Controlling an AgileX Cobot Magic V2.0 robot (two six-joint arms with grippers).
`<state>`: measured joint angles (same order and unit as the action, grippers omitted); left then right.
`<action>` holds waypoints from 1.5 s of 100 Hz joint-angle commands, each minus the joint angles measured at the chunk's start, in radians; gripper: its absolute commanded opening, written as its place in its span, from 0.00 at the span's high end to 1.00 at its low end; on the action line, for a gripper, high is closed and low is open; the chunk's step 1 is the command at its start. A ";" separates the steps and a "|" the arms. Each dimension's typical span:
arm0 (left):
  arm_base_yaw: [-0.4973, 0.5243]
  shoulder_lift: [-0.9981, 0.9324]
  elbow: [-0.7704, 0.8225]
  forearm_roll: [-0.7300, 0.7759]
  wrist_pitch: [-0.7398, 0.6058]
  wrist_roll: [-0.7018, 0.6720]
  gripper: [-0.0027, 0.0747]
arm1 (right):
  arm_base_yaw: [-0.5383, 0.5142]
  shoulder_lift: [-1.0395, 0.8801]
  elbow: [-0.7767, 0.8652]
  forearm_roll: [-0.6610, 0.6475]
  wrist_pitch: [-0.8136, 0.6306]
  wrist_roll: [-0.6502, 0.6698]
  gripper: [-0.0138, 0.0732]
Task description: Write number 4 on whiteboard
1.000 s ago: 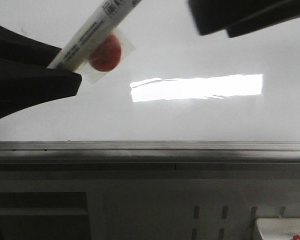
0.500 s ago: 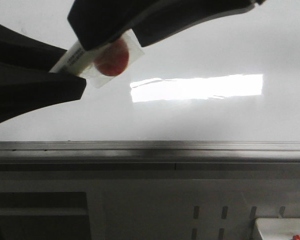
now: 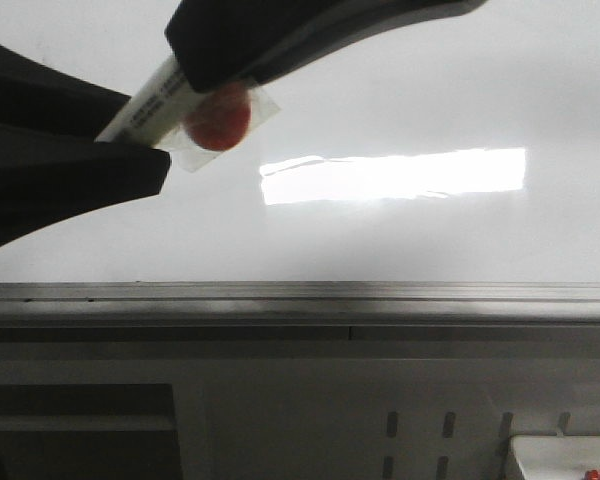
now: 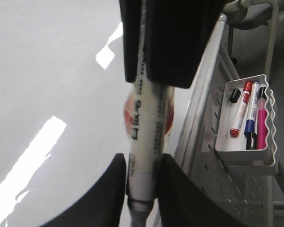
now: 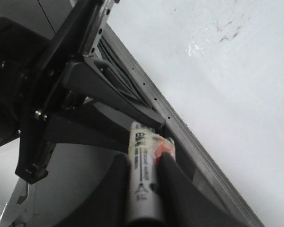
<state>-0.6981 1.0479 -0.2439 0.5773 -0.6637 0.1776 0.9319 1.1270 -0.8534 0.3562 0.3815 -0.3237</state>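
Right, going left to right as I see it from my station.

Left gripper (image 4: 143, 182): I see it at the left edge of the front view, its dark fingers (image 3: 70, 170) clamped on one end of the marker.

Marker (image 3: 150, 103): white barrel with printed text and a red ball-like piece wrapped in clear tape, slanting up to the right in front of the board. Both grippers hold it at once, one at each end.

Right gripper (image 5: 144, 182): it reaches in from the upper right of the front view and covers the marker's upper end; my right wrist camera shows its two fingers (image 5: 114, 189) pressed on either side of the barrel.

Whiteboard (image 3: 400, 240): glossy white, filling the far side of the scene, with a bright rectangular reflection right of the marker.

Rail (image 3: 300, 293): grey metal, running along the board's near edge.

Number 4: I can find no written stroke on the board in any view; only faint dark smudges (image 5: 227, 30) show.

Pen tray (image 4: 246, 161): white, hung on the perforated panel to the right, holding red, blue, pink and black markers.
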 commanded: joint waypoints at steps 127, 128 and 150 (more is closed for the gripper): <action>-0.003 -0.333 -0.024 -0.869 0.215 0.225 0.49 | -0.200 0.260 -0.348 -0.215 0.005 -0.010 0.92; -0.003 -0.333 -0.024 -0.869 0.212 0.225 0.49 | -0.200 0.260 -0.343 -0.212 0.004 -0.010 0.92; -0.003 -0.333 -0.024 -0.869 0.208 0.225 0.49 | -0.135 0.264 -0.281 -0.181 0.002 -0.008 0.92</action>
<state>-0.6981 0.7200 -0.2420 -0.2883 -0.3738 0.4022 0.7815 1.4121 -1.1284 0.1741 0.4274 -0.3244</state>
